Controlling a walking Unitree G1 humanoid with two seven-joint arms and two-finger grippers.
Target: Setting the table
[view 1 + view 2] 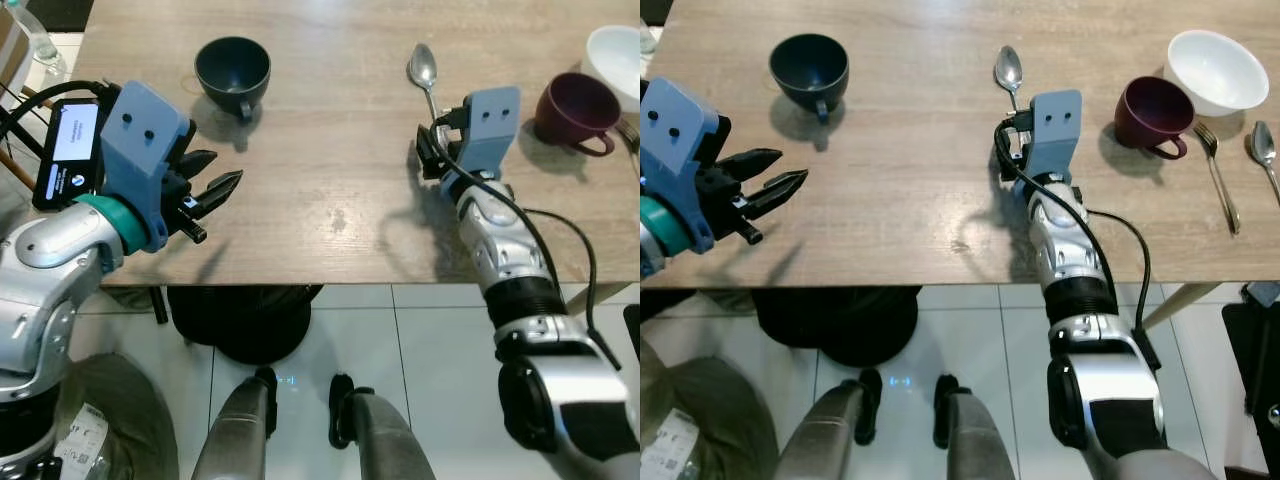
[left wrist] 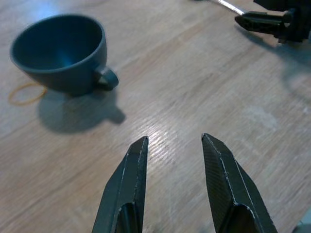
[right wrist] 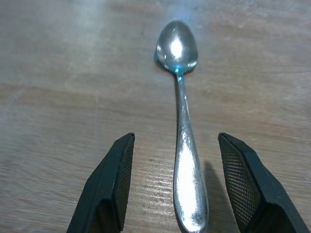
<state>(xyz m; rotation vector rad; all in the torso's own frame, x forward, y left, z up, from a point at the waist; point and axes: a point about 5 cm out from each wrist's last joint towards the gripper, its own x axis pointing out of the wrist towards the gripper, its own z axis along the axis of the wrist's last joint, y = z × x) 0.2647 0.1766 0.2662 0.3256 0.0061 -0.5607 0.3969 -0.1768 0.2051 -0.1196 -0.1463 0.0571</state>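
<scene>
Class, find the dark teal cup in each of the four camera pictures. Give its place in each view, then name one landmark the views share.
Left eye view: dark teal cup, upper left on the table.
Right eye view: upper left, cup.
Left wrist view: upper left, beyond the open left gripper.
Right wrist view: not in it.
Shared landmark: the spoon, between the open right gripper's fingers; also.

Counter (image 1: 330, 180): light brown wood grain; dark teal cup (image 1: 232, 68); maroon cup (image 1: 1153, 113); white bowl (image 1: 1217, 70); shiny silver spoon (image 3: 182, 111); silver fork (image 1: 1217, 170); black fingers (image 2: 125, 189) on left end effector (image 2: 172, 162), blue housing with teal collar; floor (image 1: 420, 340) white tile.
</scene>
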